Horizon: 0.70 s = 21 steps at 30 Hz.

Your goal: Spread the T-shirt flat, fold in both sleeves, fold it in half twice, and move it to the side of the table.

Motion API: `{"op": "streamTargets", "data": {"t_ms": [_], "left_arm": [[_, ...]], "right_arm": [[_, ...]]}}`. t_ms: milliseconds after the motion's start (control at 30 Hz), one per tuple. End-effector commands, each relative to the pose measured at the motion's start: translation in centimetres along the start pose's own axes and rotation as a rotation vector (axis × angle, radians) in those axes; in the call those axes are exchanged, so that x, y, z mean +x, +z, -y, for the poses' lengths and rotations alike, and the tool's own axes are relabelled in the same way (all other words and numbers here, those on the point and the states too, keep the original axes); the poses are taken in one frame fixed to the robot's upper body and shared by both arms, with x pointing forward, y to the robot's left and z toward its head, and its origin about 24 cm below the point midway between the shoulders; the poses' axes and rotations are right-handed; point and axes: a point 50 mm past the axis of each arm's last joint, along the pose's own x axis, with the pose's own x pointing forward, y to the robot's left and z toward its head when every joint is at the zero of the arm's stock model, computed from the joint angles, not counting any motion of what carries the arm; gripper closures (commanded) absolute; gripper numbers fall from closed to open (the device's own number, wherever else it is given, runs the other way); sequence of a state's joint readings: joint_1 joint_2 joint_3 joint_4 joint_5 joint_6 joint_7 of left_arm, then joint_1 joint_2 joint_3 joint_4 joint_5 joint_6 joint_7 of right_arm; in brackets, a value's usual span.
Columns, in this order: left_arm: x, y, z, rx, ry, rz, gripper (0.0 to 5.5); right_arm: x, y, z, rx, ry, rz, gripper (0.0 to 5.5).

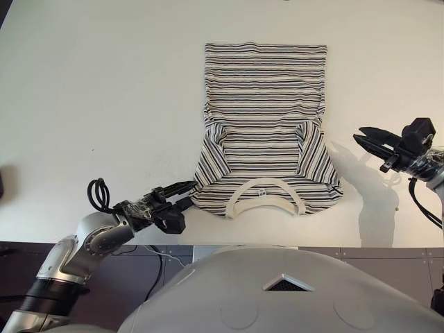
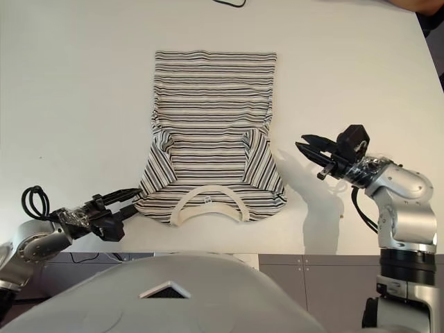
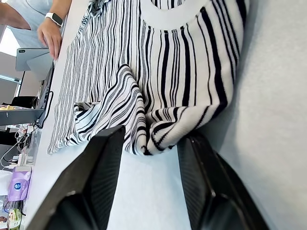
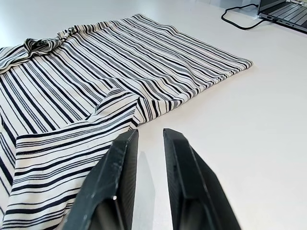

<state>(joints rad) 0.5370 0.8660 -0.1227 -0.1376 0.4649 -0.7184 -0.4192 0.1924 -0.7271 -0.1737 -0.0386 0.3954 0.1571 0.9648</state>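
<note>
T-shirt (image 1: pixel 265 104) flat, sleeves (image 1: pixel 310 142) folded in, left fingers (image 1: pixel 179 186) at shoulder (image 1: pixel 202 200)

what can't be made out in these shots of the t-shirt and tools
T-shirt underside: covered by its own cloth, every view.
Collar label: too small to read, head views.
Left tool against the shirt's shoulder corner: cloth sits between its open fingers in the left wrist view, contact unclear.
Laptop: cut off by the right wrist view's edge.
</note>
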Motion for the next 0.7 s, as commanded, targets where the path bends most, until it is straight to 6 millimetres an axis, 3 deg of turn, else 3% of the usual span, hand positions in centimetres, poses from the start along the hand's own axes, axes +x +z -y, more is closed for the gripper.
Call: {"op": "streamTargets", "data": {"t_ms": [33, 200, 367, 567, 700], "left_arm": [[0.2, 0.0, 1.6, -0.045, -0.123, -0.006, 4.33], [0.1, 0.1, 2.2, -0.072, -0.165, -0.001, 4.85], [0.2, 0.4, 2.4, -0.124, -0.151, -0.011, 5.39], [0.2, 0.7, 2.6, -0.144, -0.137, -0.025, 5.40], [0.2, 0.9, 2.8, -0.149, -0.146, -0.025, 5.40]], "right_arm": [[0.3, -0.3, -0.3, -0.010, 0.007, -0.007, 4.56], [0.1, -0.6, -0.2, -0.027, 0.015, -0.030, 4.56], [-2.0, -0.7, -0.2, -0.450, 0.166, -0.163, 4.56], [-4.5, -1.7, -1.5, -0.809, 0.473, -0.213, 3.51], [-4.3, -1.9, -2.9, -0.844, 0.534, -0.149, 2.76]]}}
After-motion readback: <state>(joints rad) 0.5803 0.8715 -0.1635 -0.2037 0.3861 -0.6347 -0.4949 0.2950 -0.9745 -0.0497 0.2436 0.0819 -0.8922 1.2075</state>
